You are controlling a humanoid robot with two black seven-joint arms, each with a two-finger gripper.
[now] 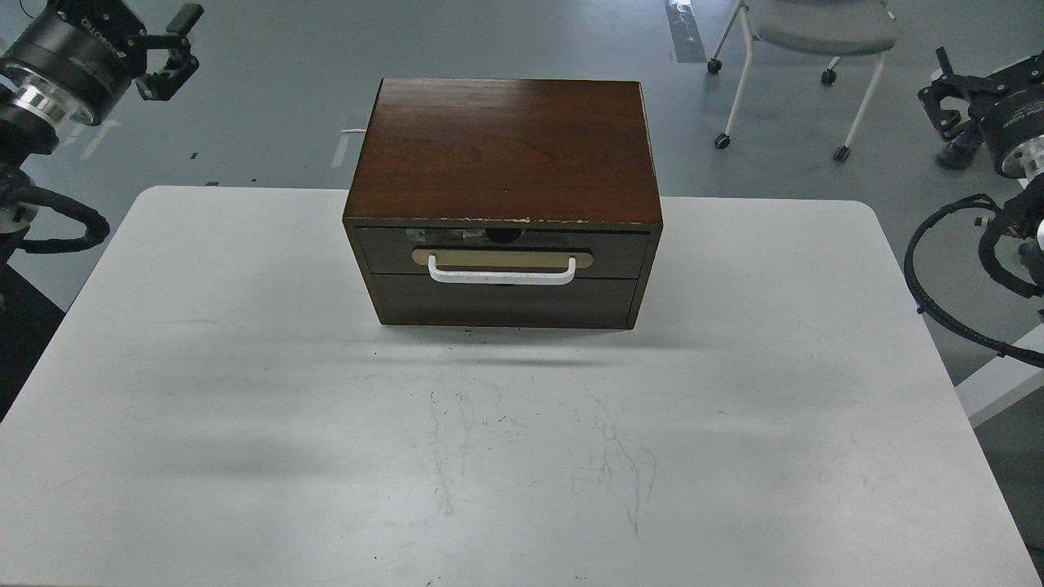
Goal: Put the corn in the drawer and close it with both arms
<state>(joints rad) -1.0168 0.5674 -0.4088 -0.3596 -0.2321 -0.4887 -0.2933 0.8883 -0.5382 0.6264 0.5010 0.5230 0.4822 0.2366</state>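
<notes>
Our drawer (502, 251) sits flush in the brown wooden cabinet (504, 151) at the far middle of the white surface (245, 391), its white bar handle (502, 273) facing us; no corn is visible. Our left jaws (173, 50) hang parted over the floor at the upper left, grasping nothing. Our right jaws (946, 90) are raised at the upper right, well apart from the cabinet, and they are parted.

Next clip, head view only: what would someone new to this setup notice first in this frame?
The dark wooden cabinet stands at the back middle of the white table, its drawer shut, with a white bar handle on a tan plate. No corn is in sight. Both arms are raised clear of the table: the left gripper at the top left, the right gripper at the far right, near a grey chair.
</notes>
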